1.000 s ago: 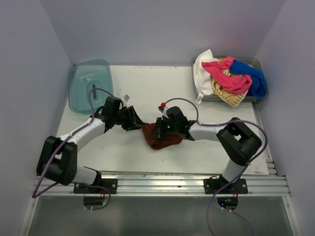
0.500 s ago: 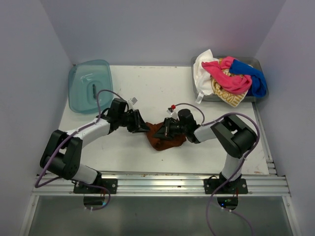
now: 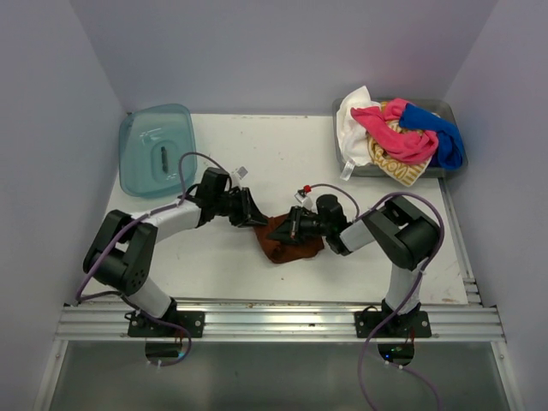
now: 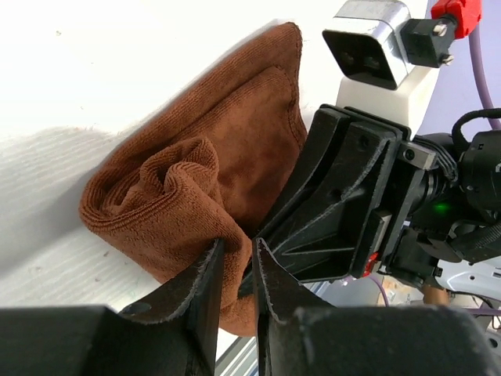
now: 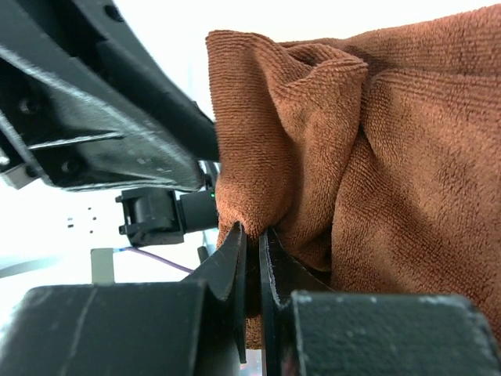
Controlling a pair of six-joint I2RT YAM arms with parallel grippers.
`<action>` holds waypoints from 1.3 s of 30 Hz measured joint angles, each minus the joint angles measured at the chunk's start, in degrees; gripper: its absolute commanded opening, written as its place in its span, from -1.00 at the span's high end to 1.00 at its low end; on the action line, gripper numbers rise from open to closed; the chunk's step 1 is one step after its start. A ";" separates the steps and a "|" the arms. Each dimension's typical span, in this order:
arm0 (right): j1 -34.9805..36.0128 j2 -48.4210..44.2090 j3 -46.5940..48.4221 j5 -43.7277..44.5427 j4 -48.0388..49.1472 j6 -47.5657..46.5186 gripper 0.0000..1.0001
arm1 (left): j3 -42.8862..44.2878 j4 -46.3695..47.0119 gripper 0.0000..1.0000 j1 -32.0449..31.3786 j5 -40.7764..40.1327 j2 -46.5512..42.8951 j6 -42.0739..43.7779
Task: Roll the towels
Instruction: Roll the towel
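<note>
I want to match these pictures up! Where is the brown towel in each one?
Top external: brown towel lies mid-table.
Left wrist: towel fills the left and middle.
Right wrist: towel fills the right side.
Shared landmark: the left tool, at the towel's edge in every view.

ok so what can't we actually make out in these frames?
- Top view: how the left gripper and right gripper bite the rust-brown towel; their own bodies cover the fingertips.
- Left wrist view: the towel's right part, behind the right gripper.
- Right wrist view: the towel's full shape, cut off by the right edge.
- Top view: what lies under the pink towel and blue towel in the grey bin.
- Top view: the dark mark in the teal tray, too small.
</note>
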 measured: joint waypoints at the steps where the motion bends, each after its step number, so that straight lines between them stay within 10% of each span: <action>1: -0.11 0.02 -0.35 -0.11 0.74 0.35 1.00 | 0.15 0.50 0.53 -0.13 0.20 0.57 0.00; 16: -0.74 2.25 -3.15 0.48 4.33 0.92 1.00 | 3.26 3.61 0.61 -3.21 0.61 9.66 -0.04; 18: -0.74 0.85 -3.26 1.68 0.85 -0.66 0.64 | 3.39 4.37 0.62 -3.41 0.96 11.23 -0.15; 29: 4.33 -21.33 4.57 20.90 -42.80 -22.43 -0.33 | 4.46 5.46 0.63 -3.78 1.99 13.31 -0.22; 39: 19.04 -20.33 20.94 40.17 -65.79 -35.52 -0.32 | 4.46 5.84 0.64 -3.80 2.19 13.60 -0.22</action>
